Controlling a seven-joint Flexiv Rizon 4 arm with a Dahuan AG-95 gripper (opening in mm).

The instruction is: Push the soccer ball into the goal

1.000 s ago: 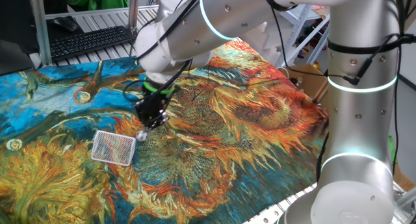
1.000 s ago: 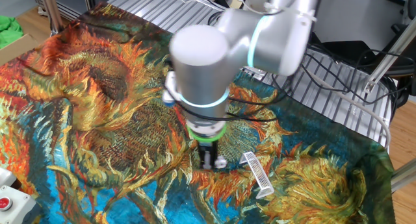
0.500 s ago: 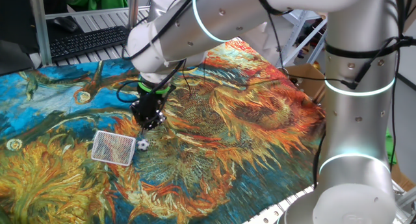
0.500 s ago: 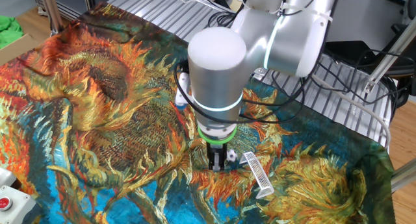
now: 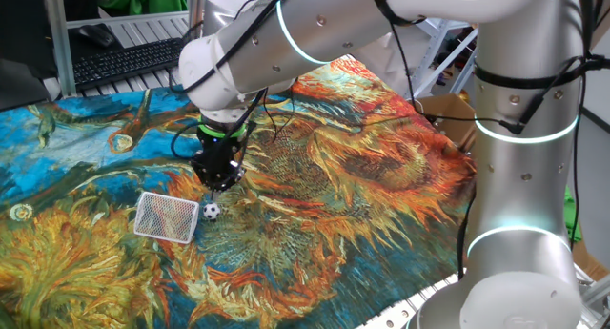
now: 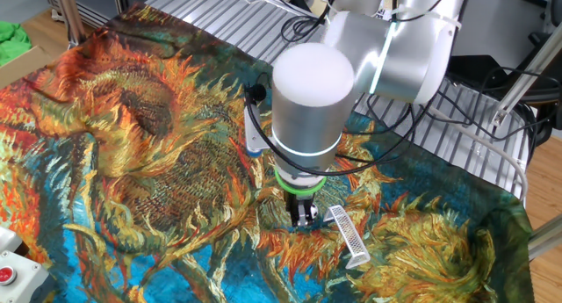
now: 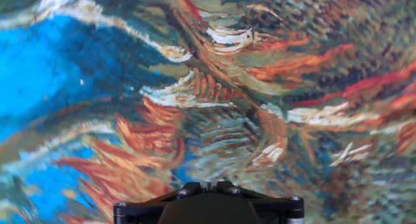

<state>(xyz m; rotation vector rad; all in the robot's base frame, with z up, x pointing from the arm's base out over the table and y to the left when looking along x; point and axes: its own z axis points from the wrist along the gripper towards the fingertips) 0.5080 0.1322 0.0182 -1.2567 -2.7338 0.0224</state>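
The tiny white soccer ball with black patches (image 5: pixel 211 211) lies on the painted cloth, right at the right edge of the goal (image 5: pixel 167 215), a small white mesh frame. Whether it touches the frame I cannot tell. My gripper (image 5: pixel 220 179) hangs just above and behind the ball, its fingers together and holding nothing. In the other fixed view the gripper (image 6: pixel 304 220) stands just left of the goal (image 6: pixel 348 234); the ball is partly hidden behind the fingers. The hand view shows only cloth and the gripper's black base (image 7: pixel 208 201), no ball or goal.
The sunflower-patterned cloth (image 5: pixel 362 176) covers the table. A black keyboard (image 5: pixel 133 60) lies at the back. The silver arm column (image 5: pixel 524 157) stands at the right. A red button box (image 6: pixel 9 272) sits at the lower left corner of the other fixed view.
The ball is still at the goal's right edge. My gripper has barely moved.
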